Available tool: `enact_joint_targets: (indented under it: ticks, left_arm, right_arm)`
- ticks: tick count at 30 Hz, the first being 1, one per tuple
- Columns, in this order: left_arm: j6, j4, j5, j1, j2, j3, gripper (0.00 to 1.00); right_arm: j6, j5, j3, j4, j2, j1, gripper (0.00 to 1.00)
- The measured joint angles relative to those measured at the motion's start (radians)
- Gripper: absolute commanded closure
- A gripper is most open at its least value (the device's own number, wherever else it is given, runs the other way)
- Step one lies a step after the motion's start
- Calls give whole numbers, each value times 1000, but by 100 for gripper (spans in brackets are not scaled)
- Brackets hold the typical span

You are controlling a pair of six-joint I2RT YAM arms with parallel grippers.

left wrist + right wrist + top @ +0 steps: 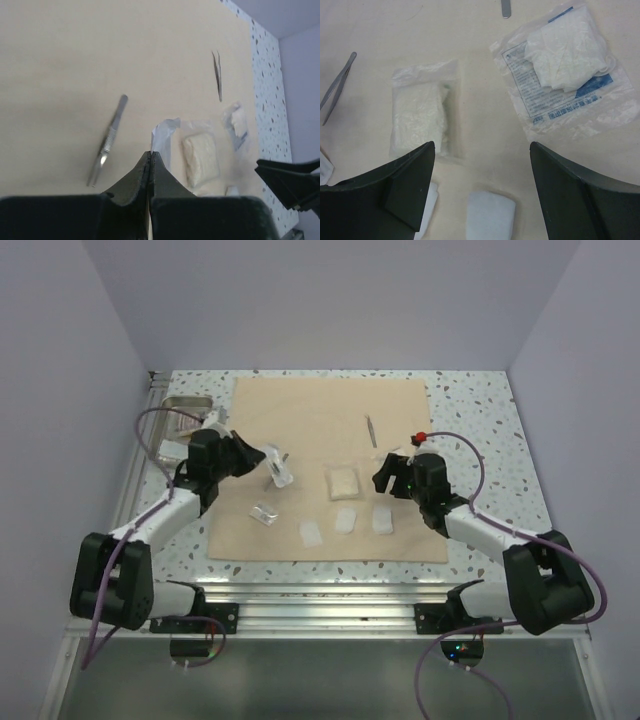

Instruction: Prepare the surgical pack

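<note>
Over the cloth [330, 410], the left gripper [150, 154] pinches a packet's [165, 131] edge.

- Right gripper [481, 150]: fingers spread wide over the tan cloth [480, 75].
- Clear bag of gauze [422, 117] lies flat, left of centre.
- Printed packet [560, 60] with crumpled white contents, upper right.
- White pad [490, 215] low, between the fingers.
- Tweezers [337, 82] at the left edge.

A robotics lab test cell — plain pale lavender walls [330, 300] box in a speckled terrazzo table [480, 410] on three sides. Two black jointed robot arms [160, 525] trailing purple cables [150, 420] are bolted to a ribbed aluminium rail [330, 595]. The props are clinical — a flat tan cloth sheet [320, 410], steel tweezers [371, 430], clear plastic packets of white gauze [420, 115].
</note>
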Motion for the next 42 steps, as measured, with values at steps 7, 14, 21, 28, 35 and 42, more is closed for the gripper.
enact_joint_targets:
  ticks: [7, 14, 21, 28, 35, 42]
  left_arm:
    - [89, -88, 29, 326, -68, 84, 100]
    - [82, -80, 75, 556, -18, 100, 100]
    - [37, -30, 60, 620, 127, 128, 100]
    - [-29, 54, 45, 661, 251, 150, 100]
    - [-68, 119, 34, 696, 319, 174, 73]
    - [-70, 120, 5, 697, 344, 196, 21]
  right_arm:
    - [0, 0, 0, 0, 0, 0, 20]
    - [0, 0, 0, 1, 1, 0, 20]
    - [0, 0, 0, 0, 5, 0, 20]
    - [0, 0, 0, 0, 5, 0, 20]
    - [0, 0, 0, 0, 10, 0, 20]
    - [-2, 0, 3, -2, 15, 0, 20]
